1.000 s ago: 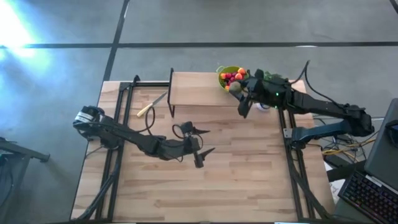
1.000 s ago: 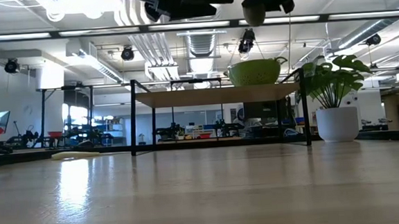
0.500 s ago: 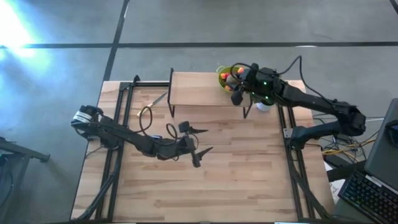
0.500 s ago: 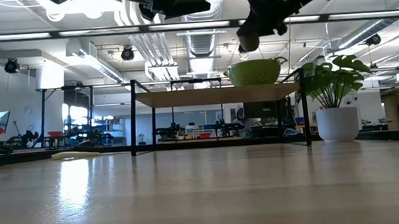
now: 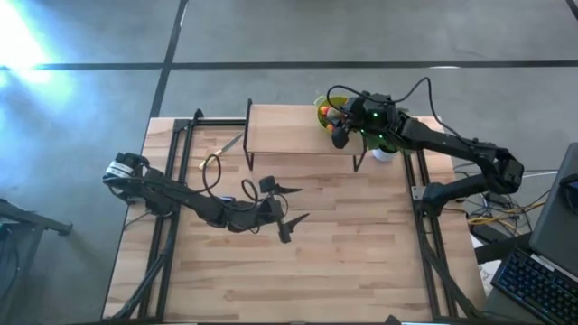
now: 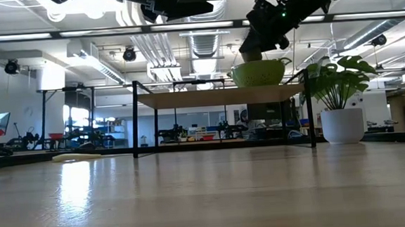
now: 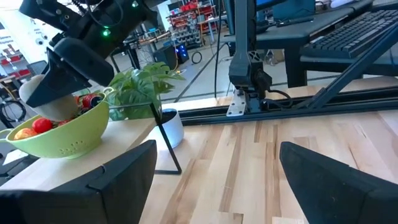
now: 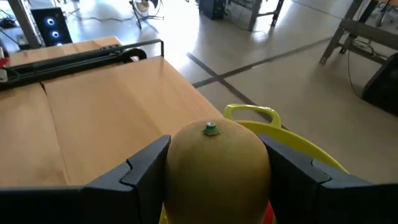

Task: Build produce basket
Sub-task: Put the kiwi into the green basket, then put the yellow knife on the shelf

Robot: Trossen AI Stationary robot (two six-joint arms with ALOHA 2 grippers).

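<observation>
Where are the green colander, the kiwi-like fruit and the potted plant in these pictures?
green colander [image 7: 59, 138]: left wrist view, on its outer wall.
kiwi-like fruit [image 8: 214, 165]: right wrist view, on its skin between the right gripper's fingers.
potted plant [image 6: 342, 125]: low view, on its white pot.

one colander [image 5: 330, 106], one kiwi [image 8: 217, 163], one knife [image 5: 219, 152]

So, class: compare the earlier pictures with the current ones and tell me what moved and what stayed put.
The right gripper, shut on the brown fruit, came down lower over the green bowl on the raised shelf and now hangs over its rim. The left gripper stayed open above the table's middle. Bowl, plant and knife did not move.
</observation>
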